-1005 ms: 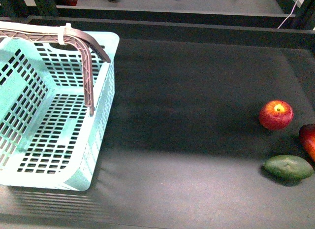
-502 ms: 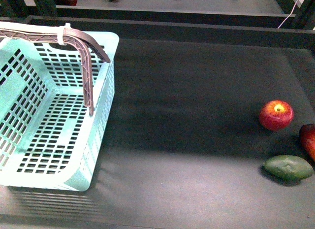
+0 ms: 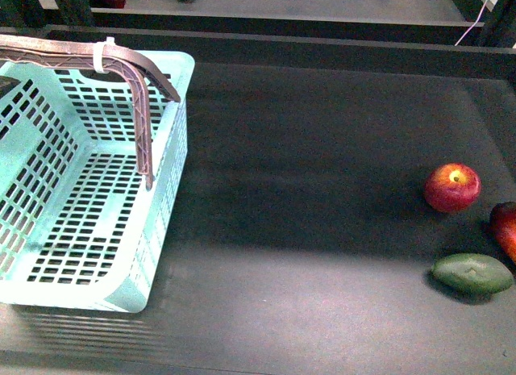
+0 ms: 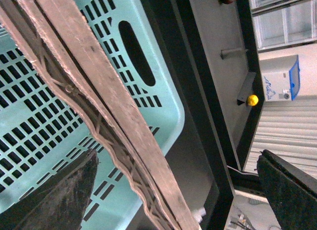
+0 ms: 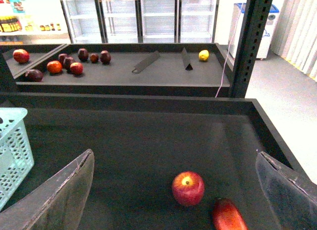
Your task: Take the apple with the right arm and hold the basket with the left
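Note:
The red apple (image 3: 452, 187) with a yellowish stem patch sits on the dark table at the right; it also shows in the right wrist view (image 5: 188, 188). My right gripper (image 5: 178, 193) is open above it, the apple lying between the spread fingers and well below them. The turquoise basket (image 3: 165, 197) stands at the left, its grey-brown handles (image 3: 141, 109) raised and tied with a white zip tie (image 3: 103, 54). My left gripper (image 4: 178, 195) is open around the handles (image 4: 99, 91), which pass between its fingers without touching. Only the tip of the left gripper shows in the front view.
A darker red fruit (image 3: 505, 227) and a green oval fruit (image 3: 472, 272) lie close to the apple at the table's right edge. Behind the table is a raised rim (image 3: 322, 44), then a shelf with several fruits (image 5: 64, 62).
The basket's handles have not moved; a dark shape now shows at the basket's far left edge. The fruits have not moved.

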Robot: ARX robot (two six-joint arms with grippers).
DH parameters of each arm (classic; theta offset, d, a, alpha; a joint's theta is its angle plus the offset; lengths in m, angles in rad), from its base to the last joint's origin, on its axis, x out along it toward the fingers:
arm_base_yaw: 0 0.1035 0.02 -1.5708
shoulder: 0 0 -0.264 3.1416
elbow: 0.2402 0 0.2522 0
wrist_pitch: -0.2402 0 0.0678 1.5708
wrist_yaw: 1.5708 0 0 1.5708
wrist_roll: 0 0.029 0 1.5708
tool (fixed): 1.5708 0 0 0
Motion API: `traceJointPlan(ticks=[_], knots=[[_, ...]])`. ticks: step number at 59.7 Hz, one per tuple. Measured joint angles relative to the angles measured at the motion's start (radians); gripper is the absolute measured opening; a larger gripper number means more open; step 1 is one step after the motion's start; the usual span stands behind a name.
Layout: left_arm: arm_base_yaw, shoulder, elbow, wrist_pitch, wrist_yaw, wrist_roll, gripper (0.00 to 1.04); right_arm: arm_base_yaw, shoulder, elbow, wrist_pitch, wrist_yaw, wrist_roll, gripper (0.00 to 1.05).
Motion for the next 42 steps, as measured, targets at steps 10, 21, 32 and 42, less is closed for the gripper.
traceJointPlan(ticks=[10,21,32,42], knots=[[-0.005,0.066,0.072,-0.031,-0.029,-0.035,0.98,0.0,0.0,0.0,0.0,0.0,0.0,0.96],[-0.004,0.118,0.092,-0.053,-0.042,-0.053,0.69,0.0,0.0,0.0,0.0,0.0,0.0,0.96],[0.0,0.122,0.091,-0.054,-0.05,-0.074,0.39,0.0,0.0,0.0,0.0,0.0,0.0,0.96],[0.002,0.089,0.069,-0.062,-0.04,-0.13,0.19,0.0,0.0,0.0,0.0,0.0,0.0,0.96]])
